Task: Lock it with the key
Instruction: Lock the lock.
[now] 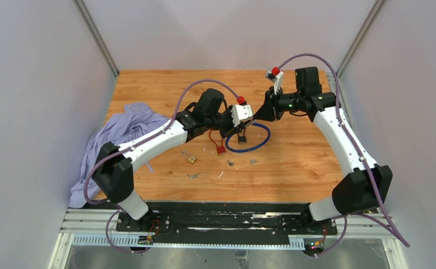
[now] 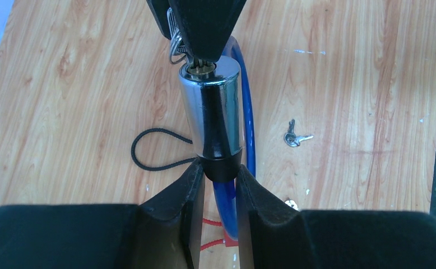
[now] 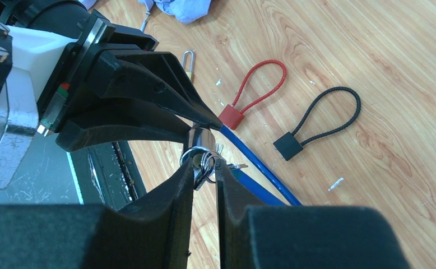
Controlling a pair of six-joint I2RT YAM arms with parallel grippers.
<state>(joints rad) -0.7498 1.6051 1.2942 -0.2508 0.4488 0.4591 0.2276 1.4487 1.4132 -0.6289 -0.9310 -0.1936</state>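
Wooden surface [image 1: 294,168] lies below both arms. The left gripper [image 2: 218,168] is clamped on the chrome lock cylinder [image 2: 213,112]. The right gripper [image 3: 204,168] is closing on the key [image 3: 200,158], right at the cylinder's far end.

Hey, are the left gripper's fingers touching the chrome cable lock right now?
Touching. The left wrist view shows both left fingers clamped against the base of the chrome cable lock.
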